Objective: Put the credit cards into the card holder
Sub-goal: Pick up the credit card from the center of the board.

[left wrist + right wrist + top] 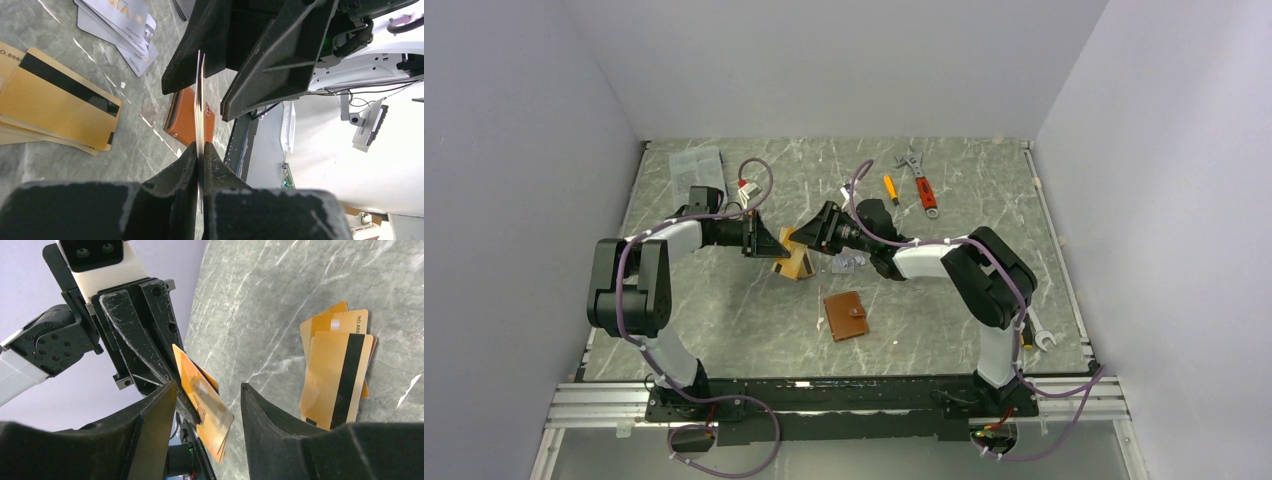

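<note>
A thin stack of orange-gold credit cards [200, 95] stands on edge above the table, and my left gripper [200, 148] is shut on one edge. In the right wrist view the same cards [212, 407] hang between the spread fingers of my right gripper [208, 385], which is open and not touching them. From above, the left gripper [767, 240] and the right gripper [810, 235] meet nose to nose. More gold cards [796, 266] with black stripes lie fanned below them, and silver-grey cards [849, 262] lie just to the right. The tan card holder [846, 315] lies closed nearer the front.
A red-handled wrench [921, 186] and an orange screwdriver [890, 188] lie at the back right. A clear plastic bag [696, 163] sits at the back left, and a silver spanner [1042, 338] rests by the right arm's base. Grey walls enclose the marble table [984, 300].
</note>
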Robot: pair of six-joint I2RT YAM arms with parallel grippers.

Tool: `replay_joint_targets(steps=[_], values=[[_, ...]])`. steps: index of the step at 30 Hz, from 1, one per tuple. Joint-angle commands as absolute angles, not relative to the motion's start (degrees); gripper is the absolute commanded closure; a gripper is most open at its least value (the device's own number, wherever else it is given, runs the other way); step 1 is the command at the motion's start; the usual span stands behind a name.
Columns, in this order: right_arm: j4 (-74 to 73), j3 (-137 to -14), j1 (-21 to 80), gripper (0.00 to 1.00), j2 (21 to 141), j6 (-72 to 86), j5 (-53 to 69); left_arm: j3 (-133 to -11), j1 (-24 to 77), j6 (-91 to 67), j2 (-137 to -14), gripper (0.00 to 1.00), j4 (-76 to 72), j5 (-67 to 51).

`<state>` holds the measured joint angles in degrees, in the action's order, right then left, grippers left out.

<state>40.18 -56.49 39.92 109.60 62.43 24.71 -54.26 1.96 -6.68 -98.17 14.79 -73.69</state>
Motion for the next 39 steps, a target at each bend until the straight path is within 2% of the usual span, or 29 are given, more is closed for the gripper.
replay_joint_targets(steps=[1, 4, 7, 9, 15, 19, 22, 26, 29, 36, 39], values=[[46.4, -56.4, 39.5, 0.5, 111.0, 63.5, 26.6, -54.6, 2.0, -5.1, -95.4, 0.9, 15.5, -77.5], [46.8, -55.9, 39.4, 0.67, 110.8, 64.2, 26.7, -54.8, 1.9, -5.3, -95.6, 0.91, 15.7, -77.5], [46.1, -54.9, 38.9, 0.92, 109.9, 64.2, 26.1, -54.8, 1.7, -6.1, -95.5, 0.91, 15.2, -77.6], [46.5, -54.3, 38.5, 1.0, 109.4, 64.4, 26.0, -55.3, 1.6, -6.2, -95.6, 0.85, 15.6, -77.7], [47.4, -53.7, 37.2, 1.0, 108.4, 65.0, 25.7, -56.7, 1.6, 0.1, -96.1, 0.64, 22.8, -79.5], [47.8, -54.4, 36.8, 1.0, 108.4, 65.4, 25.3, -58.8, 1.6, 13.2, -97.5, 0.6, 35.7, -82.2], [48.2, -54.6, 36.7, 1.0, 108.4, 65.7, 24.9, -62.4, 1.7, 28.6, -100.1, 0.59, 51.5, -85.8], [49.6, -55.3, 36.6, 1.0, 109.4, 67.0, 25.9, -71.7, 1.6, 68.1, -109.3, 0.48, 89.0, -91.9], [49.8, -55.3, 36.7, 1.0, 109.2, 67.4, 26.3, -72.2, 1.1, 72.1, -109.9, 0.57, 89.9, -92.5], [49.7, -55.0, 36.7, 1.0, 107.9, 68.1, 26.5, -72.4, 1.5, 72.9, -106.5, 0.63, 89.9, -89.9], [49.7, -55.5, 36.7, 1.0, 107.3, 68.1, 26.9, -75.4, 1.4, 66.5, -105.8, 0.68, 85.1, -84.8]])
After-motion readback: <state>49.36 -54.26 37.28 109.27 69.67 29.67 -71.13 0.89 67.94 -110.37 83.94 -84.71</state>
